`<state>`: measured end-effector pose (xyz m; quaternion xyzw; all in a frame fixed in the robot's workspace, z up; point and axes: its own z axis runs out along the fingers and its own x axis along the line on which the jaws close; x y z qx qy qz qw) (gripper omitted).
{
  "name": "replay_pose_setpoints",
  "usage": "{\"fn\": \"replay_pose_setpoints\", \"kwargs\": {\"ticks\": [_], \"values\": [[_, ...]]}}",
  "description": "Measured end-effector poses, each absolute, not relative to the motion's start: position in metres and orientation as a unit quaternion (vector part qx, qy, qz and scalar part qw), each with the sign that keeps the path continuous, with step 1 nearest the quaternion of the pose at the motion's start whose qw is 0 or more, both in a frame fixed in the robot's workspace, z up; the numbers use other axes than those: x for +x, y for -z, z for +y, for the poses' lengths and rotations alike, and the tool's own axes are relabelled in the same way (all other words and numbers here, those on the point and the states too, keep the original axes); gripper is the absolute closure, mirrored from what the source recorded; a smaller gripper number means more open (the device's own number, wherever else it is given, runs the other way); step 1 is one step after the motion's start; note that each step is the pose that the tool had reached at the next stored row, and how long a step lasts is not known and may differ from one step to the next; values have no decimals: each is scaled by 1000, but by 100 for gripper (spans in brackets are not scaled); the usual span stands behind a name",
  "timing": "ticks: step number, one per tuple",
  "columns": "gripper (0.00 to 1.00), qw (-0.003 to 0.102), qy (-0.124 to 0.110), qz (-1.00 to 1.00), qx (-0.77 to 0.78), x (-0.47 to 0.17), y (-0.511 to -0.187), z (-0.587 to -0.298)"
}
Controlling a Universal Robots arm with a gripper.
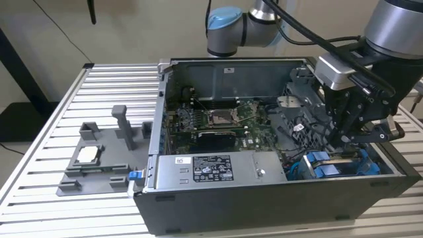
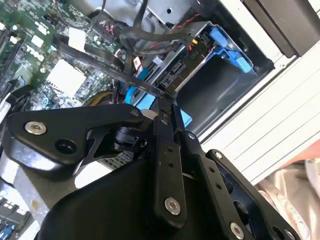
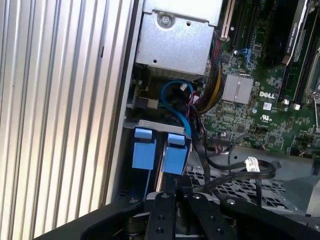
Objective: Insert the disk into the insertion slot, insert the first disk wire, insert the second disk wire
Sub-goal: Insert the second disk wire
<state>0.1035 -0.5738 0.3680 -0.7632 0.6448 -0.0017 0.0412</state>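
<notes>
Inside the open computer case (image 1: 278, 198), the gripper (image 1: 349, 144) hangs just above the insertion slot (image 1: 340, 166), at the corner on the exterior view's right. In the second wrist view its 2 fingers (image 2: 165, 125) are pinched together on a black wire (image 2: 100, 67).

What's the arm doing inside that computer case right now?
The arm's gripper is lowered into the open computer case, at the corner on the exterior view's right where the insertion slot with its blue rails sits. In the second wrist view its jaws look closed together right by a thin black cable above the slot. On the slatted table beside the case, a grey fixture stands untouched.
</notes>
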Motion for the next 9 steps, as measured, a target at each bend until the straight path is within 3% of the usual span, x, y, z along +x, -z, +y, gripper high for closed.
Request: {"fn": "replay_pose_setpoints", "kwargs": {"ticks": [5, 9], "values": [[84, 65, -18, 647, -759, 104, -366, -575], [84, 71, -24, 648, -758, 105, -365, -580]]}}
